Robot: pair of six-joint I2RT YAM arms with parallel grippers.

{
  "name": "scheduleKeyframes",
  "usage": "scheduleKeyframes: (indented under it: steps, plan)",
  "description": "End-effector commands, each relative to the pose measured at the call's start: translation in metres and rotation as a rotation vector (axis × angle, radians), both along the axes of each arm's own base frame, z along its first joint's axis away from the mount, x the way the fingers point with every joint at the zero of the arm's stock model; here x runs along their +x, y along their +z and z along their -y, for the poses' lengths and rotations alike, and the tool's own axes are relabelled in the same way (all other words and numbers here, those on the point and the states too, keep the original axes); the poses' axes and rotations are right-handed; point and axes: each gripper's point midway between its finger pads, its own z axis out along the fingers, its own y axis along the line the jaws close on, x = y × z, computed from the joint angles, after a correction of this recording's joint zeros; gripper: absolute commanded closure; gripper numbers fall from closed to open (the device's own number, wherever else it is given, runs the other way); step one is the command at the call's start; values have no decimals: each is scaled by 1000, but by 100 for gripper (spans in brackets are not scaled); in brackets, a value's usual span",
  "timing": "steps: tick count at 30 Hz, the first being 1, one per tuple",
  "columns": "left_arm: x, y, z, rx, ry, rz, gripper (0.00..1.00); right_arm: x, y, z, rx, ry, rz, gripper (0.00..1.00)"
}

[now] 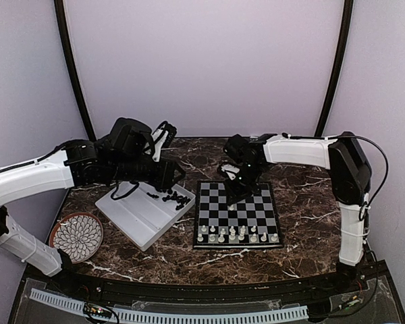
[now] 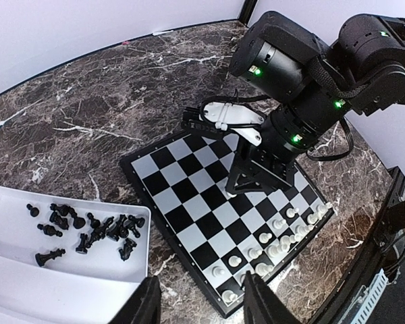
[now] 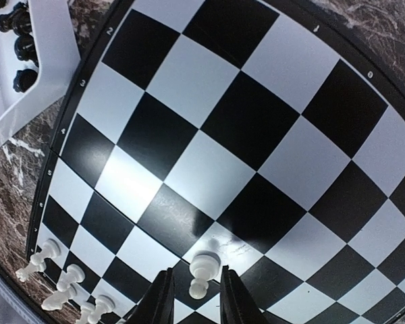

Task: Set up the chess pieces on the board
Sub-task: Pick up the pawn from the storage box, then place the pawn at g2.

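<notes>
1. White chess pieces (image 1: 236, 235) line the nearest rows of the board (image 1: 212, 206), which lies on the marble worktop (image 1: 304, 202).
2. Right claw (image 3: 196, 278) hangs low over the board, its fingers straddling a white pawn (image 3: 201, 266). I cannot tell whether it pinches the pawn.
3. Black chess pieces (image 1: 172, 197) lie heaped in the white tray (image 1: 138, 219), just left of the board.
4. Left claw (image 2: 201, 282), spread, hovers above the tray.

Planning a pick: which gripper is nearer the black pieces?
Left. The left gripper hovers by the black pieces in the tray; the right gripper is over the board.
</notes>
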Motion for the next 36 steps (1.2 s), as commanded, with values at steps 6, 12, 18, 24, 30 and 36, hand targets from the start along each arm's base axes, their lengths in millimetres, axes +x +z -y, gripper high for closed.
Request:
scheduleKeyframes:
  steps: [6,12,18,24,30,36]
  plan:
    - [-2,3,-16,18,32,9,56,-5,-6,5,-73,20,-8,79]
    - [-2,0,-15,18,30,7,56,-5,-7,1,-60,15,-12,89]
    - [-1,-2,-10,23,18,1,56,-5,-6,6,-77,8,2,96]
    - [0,0,-7,24,9,5,56,-12,27,27,-103,-14,64,97]
    - [3,-7,-4,36,12,-10,56,-38,52,61,-124,-60,88,97]
    - [4,-9,3,31,0,-25,56,-72,44,91,-146,-94,42,97]
